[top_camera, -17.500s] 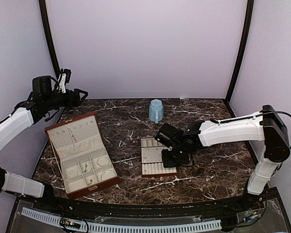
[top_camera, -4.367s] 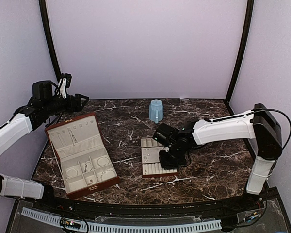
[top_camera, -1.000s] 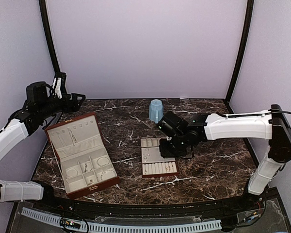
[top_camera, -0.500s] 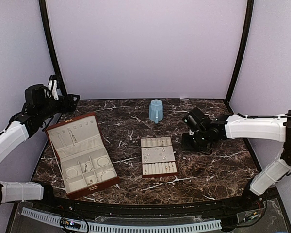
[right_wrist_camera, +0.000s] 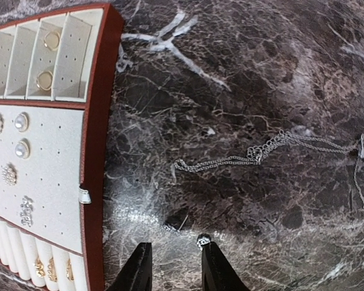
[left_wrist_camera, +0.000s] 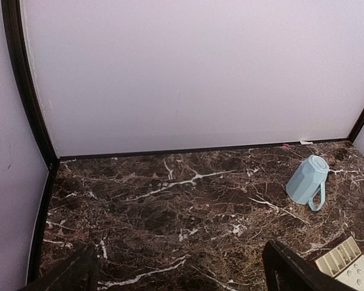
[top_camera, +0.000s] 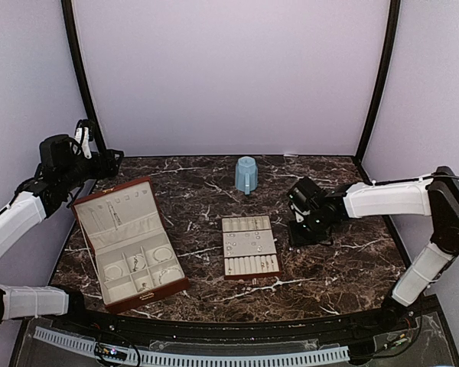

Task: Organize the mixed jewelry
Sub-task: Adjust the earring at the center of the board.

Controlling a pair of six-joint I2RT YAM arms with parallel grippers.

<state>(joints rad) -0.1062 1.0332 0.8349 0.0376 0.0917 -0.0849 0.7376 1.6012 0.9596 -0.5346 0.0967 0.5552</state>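
Observation:
In the right wrist view, loose silver jewelry lies on the dark marble: a thin chain (right_wrist_camera: 255, 154), a small stud (right_wrist_camera: 202, 240) at the tip of my right finger, and another tiny piece (right_wrist_camera: 173, 227). My right gripper (right_wrist_camera: 176, 267) is open and empty, hovering low just before these pieces, right of the cream slotted tray (right_wrist_camera: 48, 157). In the top view it (top_camera: 298, 233) sits right of the tray (top_camera: 249, 246). My left gripper (top_camera: 111, 157) is raised at the far left, wide open and empty (left_wrist_camera: 179, 279).
An open reddish-brown box with cream lining (top_camera: 130, 241) stands at the left and holds rings and a hoop. A pale blue mug (top_camera: 246, 174) stands at the back middle and also shows in the left wrist view (left_wrist_camera: 306, 179). Walls close the table's back and sides.
My right gripper has left the tray, swung right, and now hangs over the table beside the tray's right edge. The left arm has drawn back slightly to the far left.

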